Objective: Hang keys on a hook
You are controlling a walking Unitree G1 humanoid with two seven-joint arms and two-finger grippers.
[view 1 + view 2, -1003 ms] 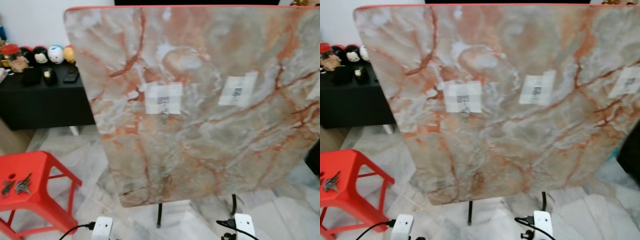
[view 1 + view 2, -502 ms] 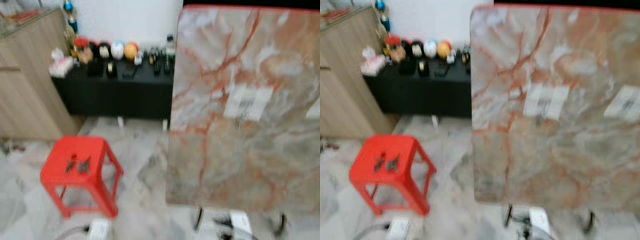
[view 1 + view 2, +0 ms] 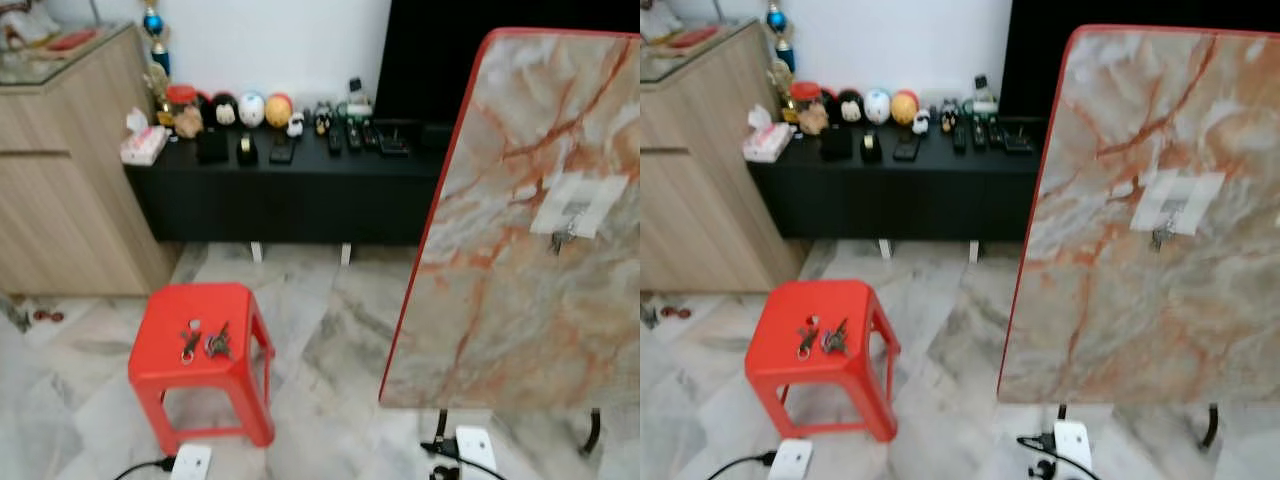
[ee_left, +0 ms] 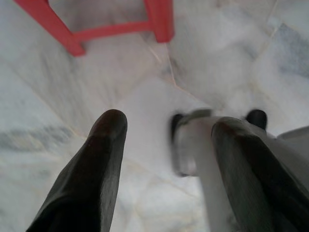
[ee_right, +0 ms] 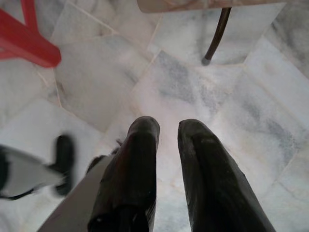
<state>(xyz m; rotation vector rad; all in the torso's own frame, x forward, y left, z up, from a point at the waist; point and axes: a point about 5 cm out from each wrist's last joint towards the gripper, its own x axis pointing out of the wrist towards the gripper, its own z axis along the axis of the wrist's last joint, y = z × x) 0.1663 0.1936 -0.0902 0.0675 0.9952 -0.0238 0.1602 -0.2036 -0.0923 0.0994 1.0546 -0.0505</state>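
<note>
1. You have the keys [image 3: 205,343] lying mid-seat on the red stool [image 3: 160,370], near its front edge.
2. The hook [image 3: 560,237] sits in a taped patch on the upright marble slab [image 3: 500,290], well apart from the stool.
3. A black cabinet [image 3: 290,195] of toys stands behind; floor lies between stool and slab.
4. Your left gripper [image 4: 166,130] hangs spread wide and empty; the right gripper [image 5: 166,130] shows a narrow gap, holding nothing.
5. Since a second ago your camera has swung left, bringing the stool fully into view.
</note>
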